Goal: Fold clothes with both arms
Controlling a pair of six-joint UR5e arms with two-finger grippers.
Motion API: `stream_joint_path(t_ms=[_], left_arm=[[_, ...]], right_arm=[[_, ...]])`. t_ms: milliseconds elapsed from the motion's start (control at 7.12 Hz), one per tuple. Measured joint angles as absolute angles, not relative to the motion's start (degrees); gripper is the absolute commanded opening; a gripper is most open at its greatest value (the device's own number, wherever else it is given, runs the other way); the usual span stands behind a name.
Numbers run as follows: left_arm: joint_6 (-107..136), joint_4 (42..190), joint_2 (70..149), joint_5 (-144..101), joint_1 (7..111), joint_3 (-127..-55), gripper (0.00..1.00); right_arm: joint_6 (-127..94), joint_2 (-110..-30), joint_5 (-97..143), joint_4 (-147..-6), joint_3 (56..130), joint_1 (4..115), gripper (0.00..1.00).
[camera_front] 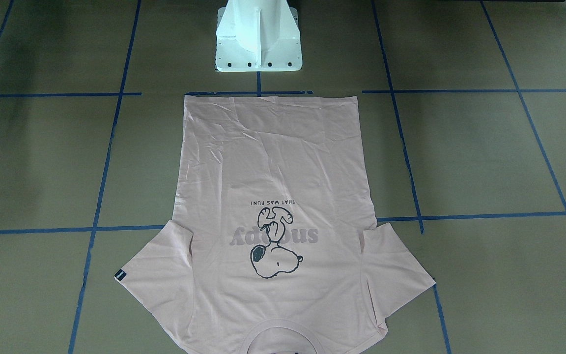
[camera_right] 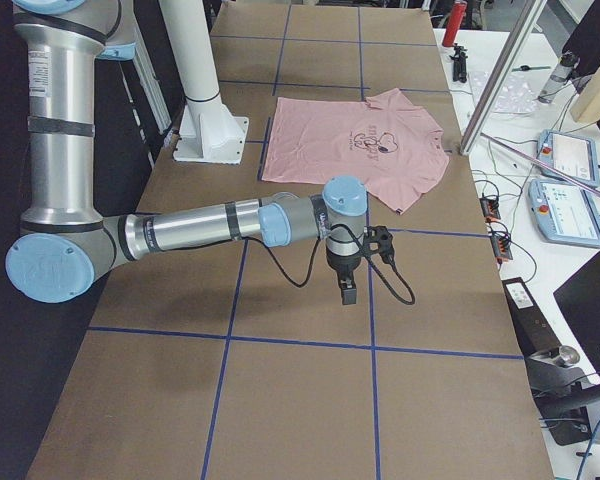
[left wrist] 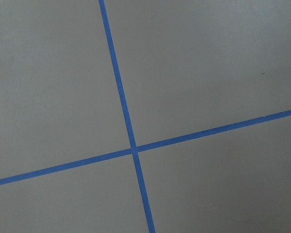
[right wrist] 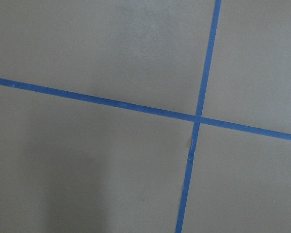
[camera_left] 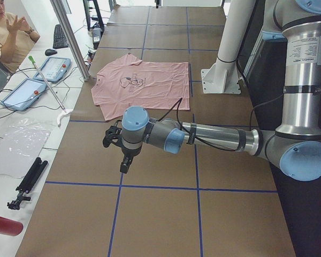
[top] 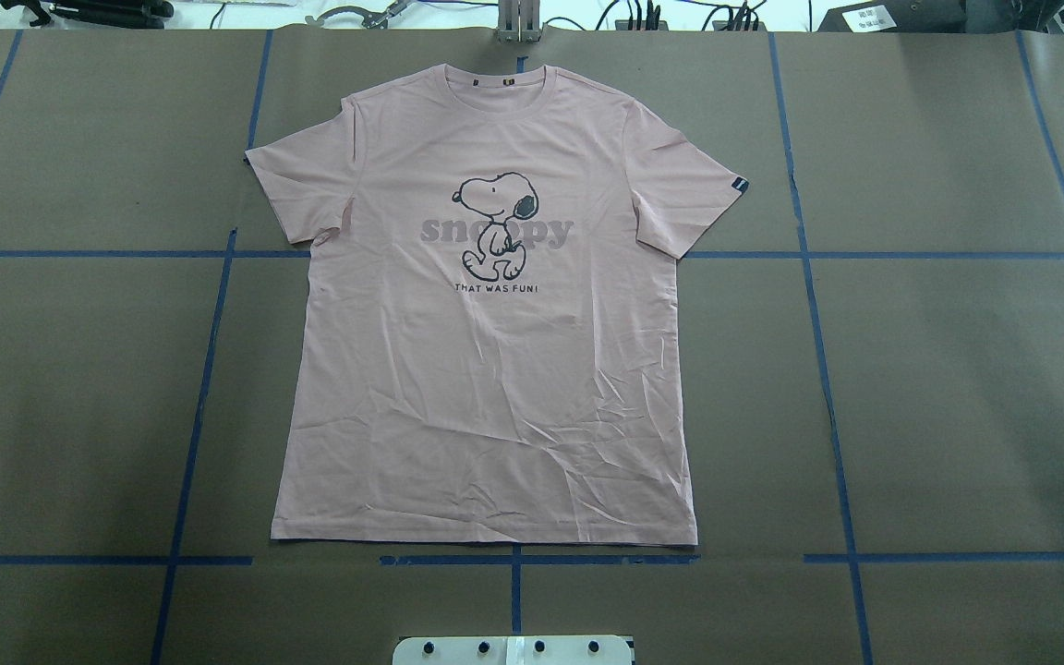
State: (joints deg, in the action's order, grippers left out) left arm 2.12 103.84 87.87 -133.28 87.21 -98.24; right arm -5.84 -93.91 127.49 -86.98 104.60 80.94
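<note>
Presently the T-shirt (top: 495,369) lies flat and unfolded at the middle of the table (top: 957,369), print side up. Its collar (top: 495,88) points away from the robot and its hem runs just in front of the white pedestal (camera_front: 258,39). Both sleeves are spread out. The black tag (top: 740,185) sits on the sleeve toward the robot's right. The lower half shows creases.

The left arm (camera_left: 219,138) reaches out well above bare table, well apart from the shirt, with the left gripper (camera_left: 125,166) pointing down. The right arm (camera_right: 190,230) stands likewise at the opposite end, the right gripper (camera_right: 348,293) also pointing down. Whether either gripper's fingers are apart or together cannot be told from these views. Neither holds any cloth.

Both wrist cameras show only brown surface and crossing blue tape (left wrist: 131,145).

A person (camera_left: 8,32) sits at the side bench beside two pendants (camera_left: 21,93).
</note>
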Motion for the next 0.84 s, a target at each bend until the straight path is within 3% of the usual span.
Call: stream_joint_path(t_ms=[842], left_arm=[[2.2,107.1,84.2,-133.8,86.7,-100.0,1.00]], right_arm=[[-6.4,-94.3,136.6,-86.3,103.1,78.1,1.00]])
